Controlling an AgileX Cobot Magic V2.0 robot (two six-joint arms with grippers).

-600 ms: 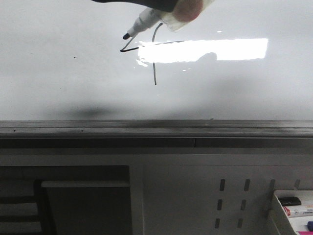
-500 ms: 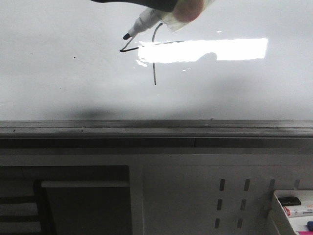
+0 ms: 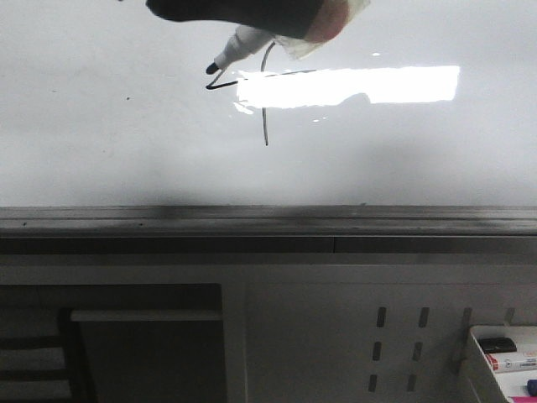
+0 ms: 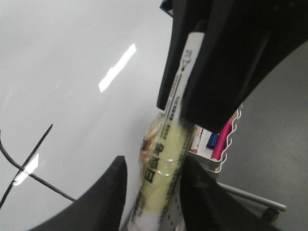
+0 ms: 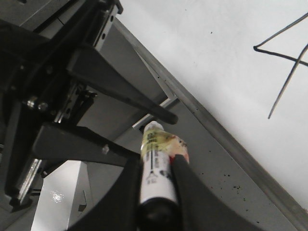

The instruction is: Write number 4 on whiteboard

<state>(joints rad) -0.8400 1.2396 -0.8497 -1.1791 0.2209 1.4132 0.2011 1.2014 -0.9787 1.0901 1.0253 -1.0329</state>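
I see the whiteboard filling the upper front view; the number 4 sits near its top middle; left jaws grip a marker; right jaws grip the same marker

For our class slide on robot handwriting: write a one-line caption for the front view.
A marker tip hovers beside the black number 4 drawn on the glossy whiteboard.

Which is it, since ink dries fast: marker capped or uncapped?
Uncapped: the front view shows the marker with a bare black nib beside the number 4 on the whiteboard.
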